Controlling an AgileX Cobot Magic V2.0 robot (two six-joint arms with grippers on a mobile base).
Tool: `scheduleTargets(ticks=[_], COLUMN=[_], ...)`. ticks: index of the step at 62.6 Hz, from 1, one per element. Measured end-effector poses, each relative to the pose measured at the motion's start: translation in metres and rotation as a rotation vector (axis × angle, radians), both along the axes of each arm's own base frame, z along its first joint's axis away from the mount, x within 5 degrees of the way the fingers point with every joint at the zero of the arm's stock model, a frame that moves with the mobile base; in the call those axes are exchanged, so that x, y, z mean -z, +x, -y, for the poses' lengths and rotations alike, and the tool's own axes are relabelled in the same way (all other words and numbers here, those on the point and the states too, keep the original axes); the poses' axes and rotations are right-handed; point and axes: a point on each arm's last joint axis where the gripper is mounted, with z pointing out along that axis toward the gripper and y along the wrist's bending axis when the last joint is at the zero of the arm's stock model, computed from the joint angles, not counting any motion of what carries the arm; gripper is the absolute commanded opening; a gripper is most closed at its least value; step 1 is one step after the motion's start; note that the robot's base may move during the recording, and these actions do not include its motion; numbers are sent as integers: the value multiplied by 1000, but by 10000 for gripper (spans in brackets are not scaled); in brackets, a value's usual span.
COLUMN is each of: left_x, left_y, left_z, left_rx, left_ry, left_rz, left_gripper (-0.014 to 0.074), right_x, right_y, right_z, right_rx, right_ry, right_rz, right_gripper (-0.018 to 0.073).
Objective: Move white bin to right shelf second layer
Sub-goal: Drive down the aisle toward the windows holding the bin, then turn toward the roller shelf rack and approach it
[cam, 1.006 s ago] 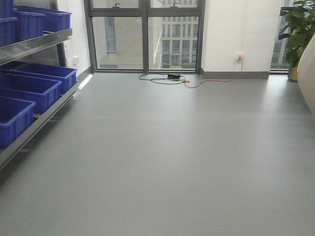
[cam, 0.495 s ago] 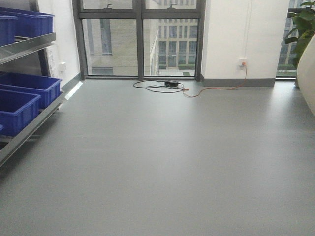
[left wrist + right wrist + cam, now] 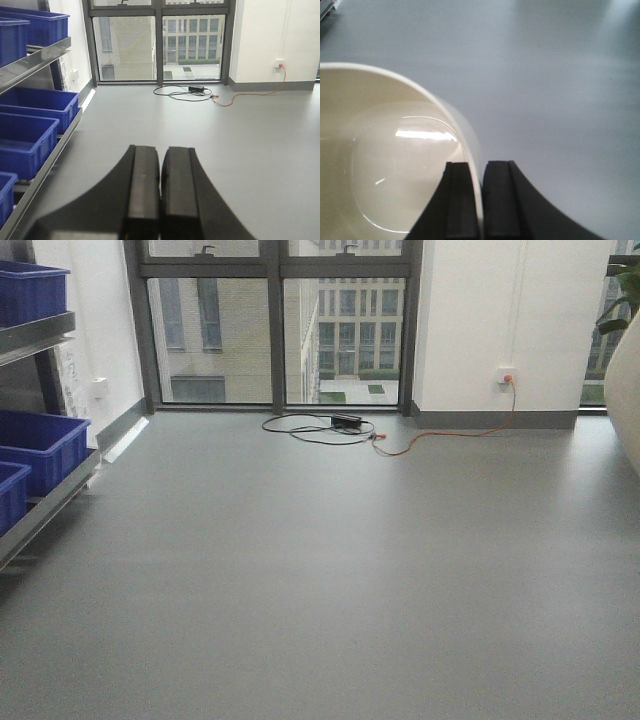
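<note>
Carrying step: right claw (image 3: 481, 200) clamped on the smooth cream-white plastic tub (image 3: 385, 165) (left claw (image 3: 160, 190) together, empty) — next, reach the right shelf.

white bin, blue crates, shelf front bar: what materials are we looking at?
The white bin looks like smooth, glossy cream plastic: window glare shows on its floor. The blue crates are likely moulded plastic with a duller sheen. The shelf front bar is probably stainless steel: bright grey reflections.
</note>
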Motion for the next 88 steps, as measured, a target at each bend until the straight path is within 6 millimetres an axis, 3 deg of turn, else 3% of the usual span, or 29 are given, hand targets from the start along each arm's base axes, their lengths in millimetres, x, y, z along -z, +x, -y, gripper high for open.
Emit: scheduleTargets(ticks=[88], left_x=[0], left_y=[0], left_z=[0], left_rx=[0], left_ry=[0], left_rz=[0], left_gripper=[85], right_x=[0], right_y=[0], right_z=[0], right_rx=[0], right_ry=[2], right_rz=[-2], right_gripper=[47])
